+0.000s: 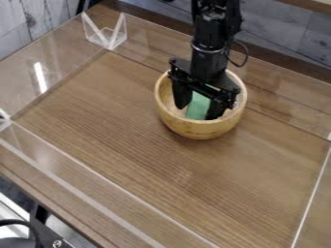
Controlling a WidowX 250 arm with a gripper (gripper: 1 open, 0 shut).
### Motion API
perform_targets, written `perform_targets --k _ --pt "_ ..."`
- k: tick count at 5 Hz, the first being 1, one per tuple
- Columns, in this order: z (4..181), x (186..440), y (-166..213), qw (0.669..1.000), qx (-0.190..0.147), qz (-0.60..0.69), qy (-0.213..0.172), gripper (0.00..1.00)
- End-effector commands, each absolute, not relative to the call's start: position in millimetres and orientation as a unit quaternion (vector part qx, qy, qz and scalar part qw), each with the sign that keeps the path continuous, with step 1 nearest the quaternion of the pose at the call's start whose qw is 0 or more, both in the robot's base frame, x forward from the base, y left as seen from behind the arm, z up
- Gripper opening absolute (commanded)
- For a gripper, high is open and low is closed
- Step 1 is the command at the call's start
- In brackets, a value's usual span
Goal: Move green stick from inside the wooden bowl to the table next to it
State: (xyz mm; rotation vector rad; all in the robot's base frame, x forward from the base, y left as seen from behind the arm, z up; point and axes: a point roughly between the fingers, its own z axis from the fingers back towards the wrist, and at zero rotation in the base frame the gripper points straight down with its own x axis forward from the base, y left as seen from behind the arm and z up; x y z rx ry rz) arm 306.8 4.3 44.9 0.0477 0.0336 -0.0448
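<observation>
From my remote seat I saw the round light-tan wooden bowl [199, 114] sitting toward the far middle of the brown wood-grain table [142, 165], and I took it as my reference for everything else. The black gripper [203, 98] pointed straight down into that bowl, hanging from a dark arm that rose above it out of the top of the view. Its 2 fingers [177, 92] stood close in, 1 on each side of the small flat bright green stick [199, 107], with their tips inside the bowl below the rim. I could not tell whether either finger touched the stick. The green stick lay inside the bowl, leaning against the bowl's inner wall, its lower end near the bottom. Clear acrylic walls [58, 58] ran around the table's edges, the far one close behind the bowl, and a small clear bracket [104, 32] stood at the far left corner.
</observation>
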Motion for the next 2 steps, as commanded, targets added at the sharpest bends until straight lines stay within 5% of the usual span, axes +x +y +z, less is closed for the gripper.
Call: perform_targets --k 1,2 --pt "54.0 312.8 4.8 0.999 0.026 -0.022 -0.004 1.00" --pt "52.5 313.7 4.3 0.999 0.026 -0.020 -0.006 1.00"
